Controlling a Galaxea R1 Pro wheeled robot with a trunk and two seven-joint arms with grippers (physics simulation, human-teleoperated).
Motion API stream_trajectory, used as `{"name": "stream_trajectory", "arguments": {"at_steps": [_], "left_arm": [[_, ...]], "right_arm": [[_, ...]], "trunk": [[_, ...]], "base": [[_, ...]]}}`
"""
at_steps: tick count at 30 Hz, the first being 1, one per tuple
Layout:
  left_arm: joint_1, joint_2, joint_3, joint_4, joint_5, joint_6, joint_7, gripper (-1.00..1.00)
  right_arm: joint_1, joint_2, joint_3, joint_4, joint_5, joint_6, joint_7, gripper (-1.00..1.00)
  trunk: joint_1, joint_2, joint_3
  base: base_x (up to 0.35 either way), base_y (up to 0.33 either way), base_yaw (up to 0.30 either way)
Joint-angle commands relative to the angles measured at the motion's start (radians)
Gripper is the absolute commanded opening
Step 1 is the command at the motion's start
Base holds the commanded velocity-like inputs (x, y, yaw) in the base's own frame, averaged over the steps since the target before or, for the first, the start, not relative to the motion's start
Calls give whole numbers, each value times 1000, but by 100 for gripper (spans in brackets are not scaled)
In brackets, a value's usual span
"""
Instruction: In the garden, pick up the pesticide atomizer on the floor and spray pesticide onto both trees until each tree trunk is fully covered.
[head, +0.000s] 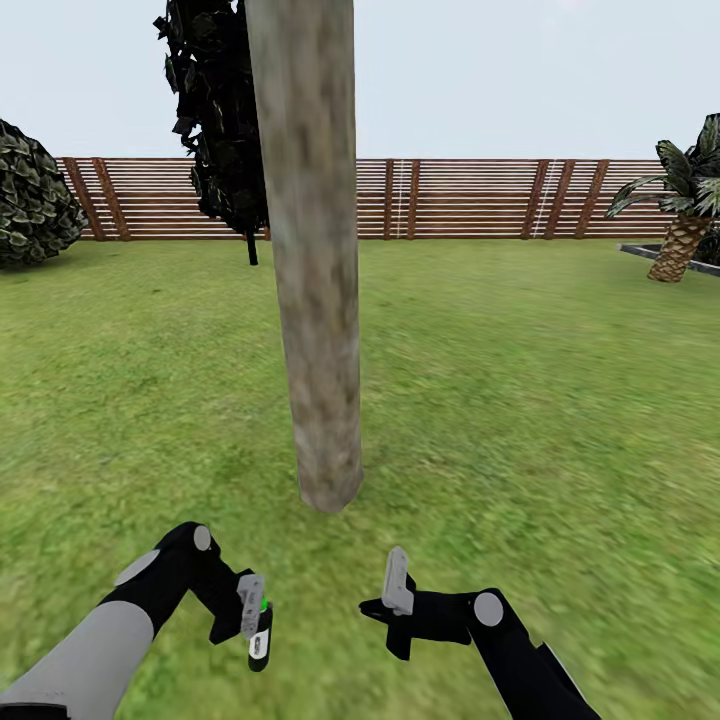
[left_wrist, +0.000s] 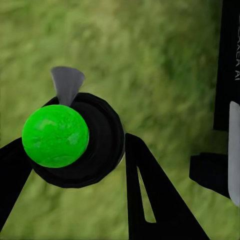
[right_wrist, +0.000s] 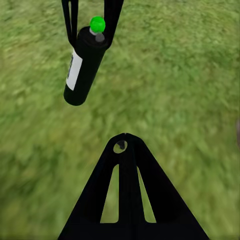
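One small dark bottle, the atomizer (head: 260, 640), hangs in the left gripper (head: 252, 612) at about seven o'clock in the head view, low over the grass (head: 520, 400). Its long axis runs nearly upright, tipped a little: the green ball on its cap (left_wrist: 55, 135) sits at the upper end between the fingers, and the base with its white label (right_wrist: 75, 70) points down toward the lawn. Seen along the left fingers (left_wrist: 150, 195), the green ball and round black cap face the camera, with a small grey nozzle just beside them. The two dark fingers close on the bottle near its cap, as the right wrist view shows.

At five o'clock the right gripper (head: 398, 588) hovers near the bottle without touching it, holding nothing; whether its fingers stand wide or narrow I cannot tell.

Straight ahead at twelve o'clock the pale mottled tree trunk (head: 310, 250) rises from the grass, just beyond both grippers. Behind it at eleven o'clock stands a black conifer (head: 222, 120), a rounded shrub (head: 30, 200) at ten, a palm (head: 690, 210) at two, and the slatted wooden fence (head: 450, 198) across the back.
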Motion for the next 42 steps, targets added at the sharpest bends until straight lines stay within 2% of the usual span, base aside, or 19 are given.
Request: {"name": "stream_trajectory", "arguments": {"at_steps": [1, 8, 11, 12, 16, 17, 18, 19, 20, 22, 23, 25, 27, 29, 31, 32, 36, 40, 42], "left_arm": [[0, 1, -3, -1, -1, -6, -1, -100], [0, 16, -1, -1, -3, -6, 0, -100], [0, 59, 4, -2, -2, -5, 13, -100], [0, 74, 13, -2, 1, -4, 31, -100], [0, 106, 114, 2, 7, 7, 170, -100], [3, 108, 183, 7, 9, 13, 249, -100], [6, 103, 237, 38, 11, 15, 325, -100], [7, 101, 264, 60, 13, 18, 369, -100], [9, 90, 368, 161, 27, 39, 587, -100], [9, 84, 432, 202, 61, 43, 692, -100], [9, 81, 480, 227, 96, 44, 760, -100], [9, 78, 541, 271, 157, 45, 848, -100], [9, 77, 571, 327, 216, 45, 944, -100], [9, 75, 576, 338, 252, 47, 999, -100], [10, 70, 578, 350, 320, 49, 1051, -100], [12, 55, 570, 403, 351, 49, 1072, -100], [40, 50, 573, 442, 367, 46, 1078, -100], [48, 59, 575, 443, 369, 46, 1062, -100], [50, 58, 577, 442, 370, 74, 1061, -100]], "right_arm": [[0, 1, -1, -1, 10, -9, 1, -100], [0, 0, -4, 18, 10, -9, 1, -100], [0, -4, -8, 38, 13, -10, -1, -100], [0, -7, -10, 47, 13, -10, -1, 100], [0, -33, -16, 116, 13, -13, -6, 100], [0, -58, -33, 147, 11, -15, -23, 100], [0, -69, -92, 179, 12, -16, -63, 100], [0, -72, -133, 202, 11, -16, -87, 100], [0, -76, -306, 309, 11, -30, -165, 100], [0, -77, -380, 350, 12, -46, -204, 100], [0, -78, -428, 379, 12, -62, -245, 100], [1, -79, -499, 439, 12, -89, -340, 100], [2, -80, -579, 531, 12, -118, -520, 100], [3, -83, -601, 566, 12, -128, -633, 100], [4, -86, -611, 605, 12, -133, -782, 100], [5, -97, -614, 645, 13, -151, -856, 100], [6, -128, -616, 725, 11, -229, -887, 100], [6, -148, -621, 747, 10, -254, -900, 100], [7, -159, -668, 749, 3, -256, -917, 100]], "trunk": [[0, 0, -1], [0, 0, -1], [0, 0, -1], [0, 0, -1], [0, 0, -1], [0, 0, -1], [0, 0, -1], [0, 0, -1], [0, 0, -1], [0, 0, -1], [0, 0, -1], [0, 0, -1], [0, 0, -1], [0, 0, -1], [0, 0, -1], [0, 0, -1], [0, 0, -1], [0, 0, -1], [0, 0, -1]], "base": [[0, 0, 0], [0, 0, 0], [0, 0, 0], [0, 0, 0], [0, 0, 0], [0, 0, 0], [0, 0, 0], [0, 0, 0], [0, 0, 0], [0, 0, 0], [0, 0, 0], [0, 0, 0], [0, 0, 0], [0, 0, 0], [0, 0, 0], [0, 0, 0], [0, 0, 0], [0, 0, 0], [56, 0, 0]]}}
